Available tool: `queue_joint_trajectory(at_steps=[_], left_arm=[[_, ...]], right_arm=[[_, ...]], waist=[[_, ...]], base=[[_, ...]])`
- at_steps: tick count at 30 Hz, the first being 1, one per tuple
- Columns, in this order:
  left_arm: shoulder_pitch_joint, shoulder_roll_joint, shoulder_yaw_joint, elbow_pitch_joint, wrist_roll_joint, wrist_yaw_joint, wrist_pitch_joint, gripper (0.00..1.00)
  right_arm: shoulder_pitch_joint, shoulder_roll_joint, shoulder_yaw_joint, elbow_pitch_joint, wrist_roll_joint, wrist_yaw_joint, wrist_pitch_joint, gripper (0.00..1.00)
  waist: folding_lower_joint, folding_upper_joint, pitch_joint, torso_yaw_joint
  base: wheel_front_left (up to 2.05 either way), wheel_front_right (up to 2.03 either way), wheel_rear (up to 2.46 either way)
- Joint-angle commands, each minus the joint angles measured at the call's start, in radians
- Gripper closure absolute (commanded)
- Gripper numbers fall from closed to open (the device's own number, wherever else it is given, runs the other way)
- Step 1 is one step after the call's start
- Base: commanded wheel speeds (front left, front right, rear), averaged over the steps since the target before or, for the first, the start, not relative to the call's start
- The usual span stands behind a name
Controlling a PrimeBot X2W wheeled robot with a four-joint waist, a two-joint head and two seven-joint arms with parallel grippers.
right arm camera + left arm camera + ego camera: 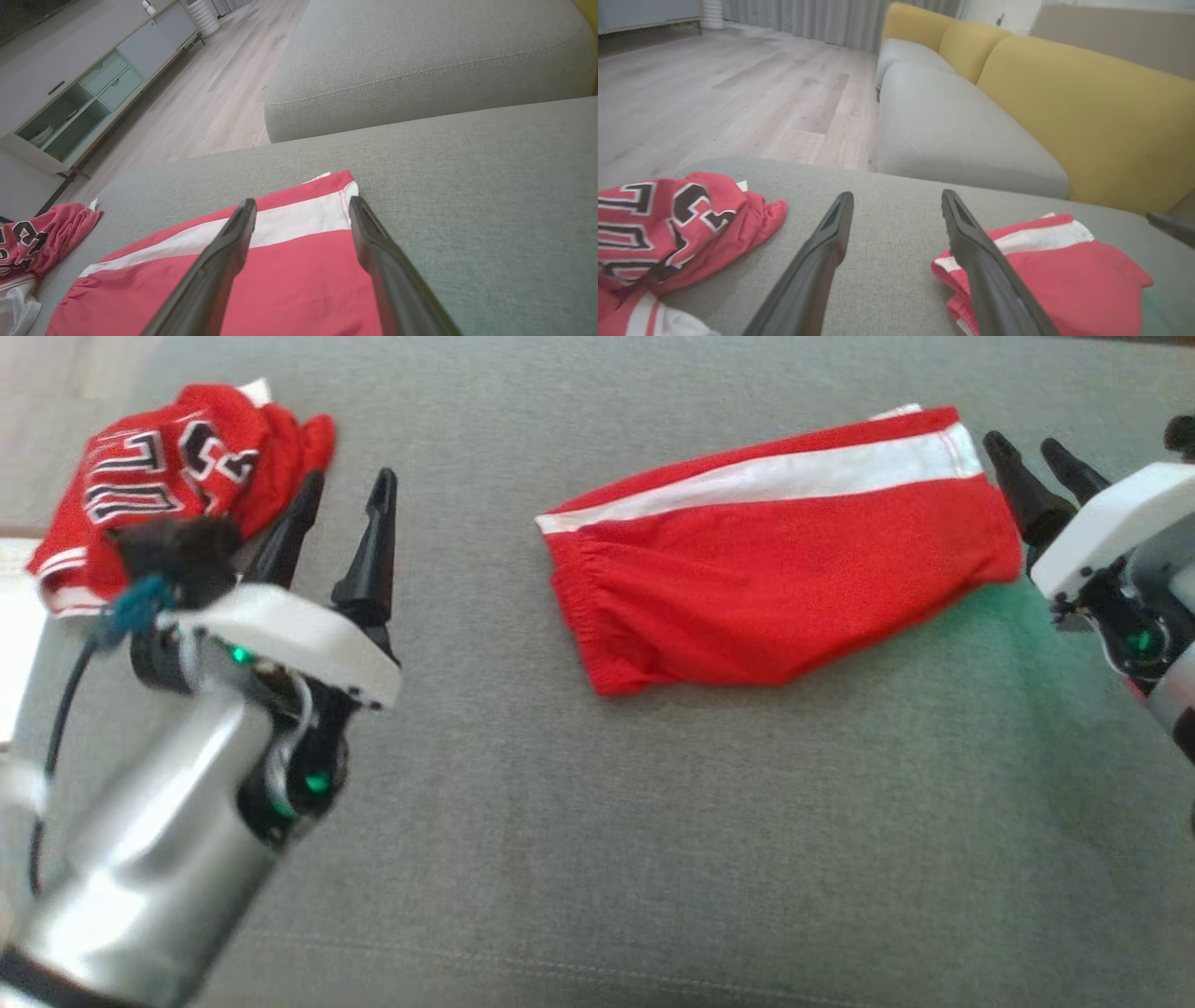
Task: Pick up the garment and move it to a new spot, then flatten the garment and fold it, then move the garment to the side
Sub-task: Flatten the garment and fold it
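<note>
**Both claws apart; folded shorts on cushion**

Left gripper [350,478]: fingers spread with nothing between them, at 9 o'clock in the head view, tips pointing toward 12. Right gripper [1022,441]: fingers spread and empty, at 2 o'clock, tips just beside the hem end of the red shorts [775,588]. The shorts lie folded flat on the grey cushion [597,821], from centre out to 2 o'clock, white side stripe along the 12 o'clock edge. A crumpled red jersey [177,476] sits at 10 o'clock, well apart from the shorts.
</note>
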Motion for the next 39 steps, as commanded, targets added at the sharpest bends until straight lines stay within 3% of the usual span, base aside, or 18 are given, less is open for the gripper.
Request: queue_joint_trajectory(at_steps=[1, 4, 7, 15, 21, 25, 26, 27, 28, 29, 39], left_arm=[[-0.001, 0.014, 0.095, -0.068, 0.03, 0.02, -0.012, 0.0], [0.128, -0.029, 0.181, -0.178, 0.122, 0.051, -0.012, 0.0], [0.24, -0.087, 0.25, -0.256, 0.194, 0.05, -0.012, 0.0], [0.394, -0.237, 0.358, -0.285, 0.299, -0.041, -0.012, 0.0], [0.415, -0.309, 0.391, -0.252, 0.354, -0.104, -0.012, 0.0], [0.428, -0.343, 0.412, -0.237, 0.381, -0.132, -0.013, 0.0], [0.432, -0.35, 0.415, -0.233, 0.387, -0.138, -0.013, 0.0], [0.435, -0.356, 0.418, -0.228, 0.392, -0.145, -0.013, 0.0], [0.439, -0.362, 0.422, -0.225, 0.397, -0.15, -0.013, 0.0], [0.442, -0.368, 0.427, -0.221, 0.402, -0.155, -0.013, 0.0], [0.451, -0.392, 0.46, -0.189, 0.446, -0.189, -0.013, 0.0]], right_arm=[[0.012, -0.016, -0.012, 0.002, 0.008, -0.001, -0.003, 0.0], [0.006, -0.019, -0.012, 0.037, 0.016, -0.001, 0.023, 0.0], [-0.015, -0.02, -0.015, 0.094, 0.025, -0.001, 0.064, 0.0], [-0.072, -0.02, -0.003, 0.262, 0.055, -0.001, 0.315, 0.0], [-0.068, 0.025, 0.002, 0.363, 0.105, -0.001, 0.599, 0.0], [-0.068, 0.054, -0.004, 0.373, 0.126, -0.001, 0.695, 0.0], [-0.066, 0.059, -0.005, 0.37, 0.129, -0.001, 0.704, 0.12], [-0.066, 0.063, -0.006, 0.365, 0.128, -0.001, 0.7, 0.34], [-0.067, 0.066, -0.005, 0.358, 0.123, -0.001, 0.684, 0.8], [-0.068, 0.067, -0.005, 0.348, 0.118, -0.001, 0.66, 1.0], [-0.05, 0.06, -0.017, 0.281, 0.081, -0.001, 0.454, 1.0]], waist=[[0.0001, -0.0001, -0.005, 0.02], [0.0001, -0.0001, 0.011, 0.043], [0.0001, -0.0001, 0.034, 0.072], [0.0001, -0.0001, 0.091, 0.153], [0.0001, -0.0001, 0.095, 0.181], [0.0001, -0.0001, 0.092, 0.188], [0.0001, -0.0001, 0.089, 0.188], [0.0001, -0.0001, 0.086, 0.187], [0.0001, -0.0001, 0.083, 0.185], [0.0001, -0.0001, 0.08, 0.183], [0.0001, -0.0001, 0.036, 0.137]], base=[[0.0, 0.0, 0.0], [0.0, 0.0, 0.0], [0.0, 0.0, 0.0], [0.0, 0.0, 0.0], [0.0, 0.0, 0.0], [0.0, 0.0, 0.0], [0.0, 0.0, 0.0], [0.0, 0.0, 0.0], [0.0, 0.0, 0.0], [0.0, 0.0, 0.0], [0.0, 0.0, 0.0]])
